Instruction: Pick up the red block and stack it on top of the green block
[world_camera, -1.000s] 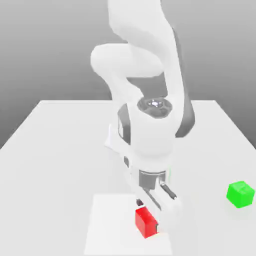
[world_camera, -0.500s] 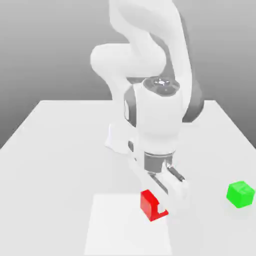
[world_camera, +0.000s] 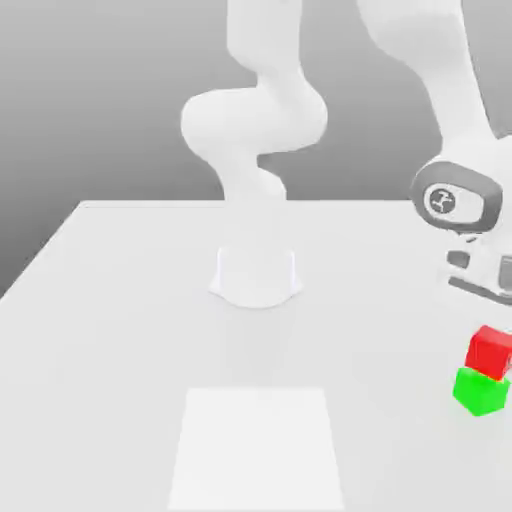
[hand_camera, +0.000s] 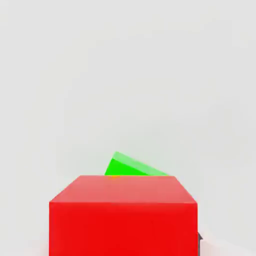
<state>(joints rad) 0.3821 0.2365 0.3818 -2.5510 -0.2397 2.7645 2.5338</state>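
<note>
Gripper (world_camera: 492, 322), one — grip or release cannot be told. Red block (world_camera: 489, 352), one — directly below the gripper's hand, atop the green block as seen. Green block (world_camera: 480, 392), one — lower beneath the gripper, turned at an angle to the red. Pale square (world_camera: 256, 448), one — on the table (world_camera: 110, 350), well apart from the gripper, toward the exterior view's left.
</note>
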